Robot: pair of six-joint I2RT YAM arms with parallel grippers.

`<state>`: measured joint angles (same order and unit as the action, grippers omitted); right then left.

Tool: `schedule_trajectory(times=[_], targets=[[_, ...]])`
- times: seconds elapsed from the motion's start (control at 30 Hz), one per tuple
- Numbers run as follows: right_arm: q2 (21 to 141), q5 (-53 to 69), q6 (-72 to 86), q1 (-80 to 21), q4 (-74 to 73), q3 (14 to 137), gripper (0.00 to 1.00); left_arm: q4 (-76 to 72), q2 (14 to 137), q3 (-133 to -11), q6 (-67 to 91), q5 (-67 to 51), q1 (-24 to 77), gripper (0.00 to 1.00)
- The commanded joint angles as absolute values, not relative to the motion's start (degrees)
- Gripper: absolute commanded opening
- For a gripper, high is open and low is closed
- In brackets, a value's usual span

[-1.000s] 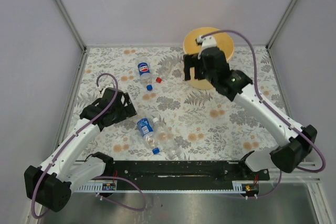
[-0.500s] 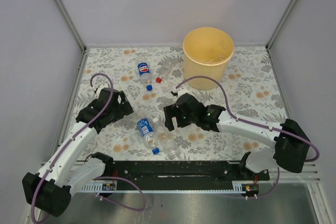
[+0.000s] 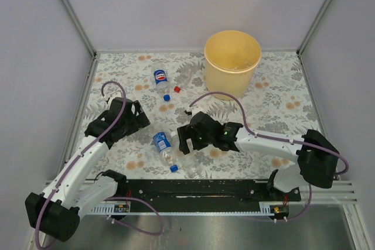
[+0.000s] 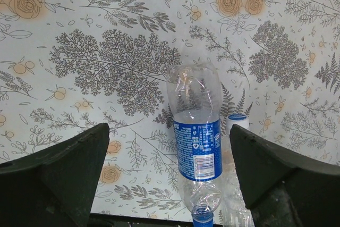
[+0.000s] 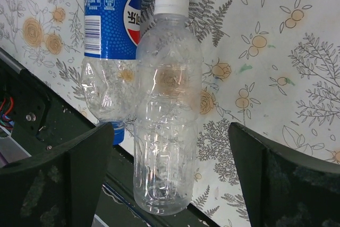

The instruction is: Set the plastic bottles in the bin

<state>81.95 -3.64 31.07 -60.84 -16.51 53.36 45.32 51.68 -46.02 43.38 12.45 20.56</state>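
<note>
Tools gaping, empty, right tool (image 5: pixel 170 126) over clear bottle (image 5: pixel 167 99), left tool (image 4: pixel 169 127) to the left of labelled bottle (image 4: pixel 197 150)

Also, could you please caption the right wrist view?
Open right tool hovers over a clear bottle lying beside a blue-labelled bottle.

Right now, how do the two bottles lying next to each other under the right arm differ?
The labelled bottle wears a blue wrap; the plain bottle has none. The labelled bottle's cap is blue, the plain bottle's is white. Their caps point opposite ways. Both are clear plastic and lie on their sides, side by side on the flowered table, outside the bin.
</note>
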Motion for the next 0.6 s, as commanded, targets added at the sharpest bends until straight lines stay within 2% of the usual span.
schedule_trajectory(times=[0.0, 0.2, 0.3, 0.47, 0.57], targets=[[85.07, -0.18, 30.32, -61.87, -14.59, 56.07, 0.98, 42.89, 52.29, -47.02, 42.72, 11.51, 20.30, 0.99], [89.99, 3.33, 30.59, -63.54, -13.98, 56.34, 0.97, 42.10, 53.70, -47.11, 42.36, 10.73, 20.30, 0.99], [91.84, 4.22, 30.85, -63.81, -12.84, 55.99, 0.92, 42.01, 54.49, -47.29, 42.19, 10.55, 20.30, 0.99], [91.76, 1.33, 30.76, -63.81, -14.14, 55.63, 0.69, 41.75, 54.67, -47.55, 42.10, 10.63, 20.30, 0.99], [88.34, -3.50, 29.36, -63.81, -17.30, 55.72, 0.63, 41.75, 54.67, -47.55, 41.92, 10.81, 20.30, 0.99]])
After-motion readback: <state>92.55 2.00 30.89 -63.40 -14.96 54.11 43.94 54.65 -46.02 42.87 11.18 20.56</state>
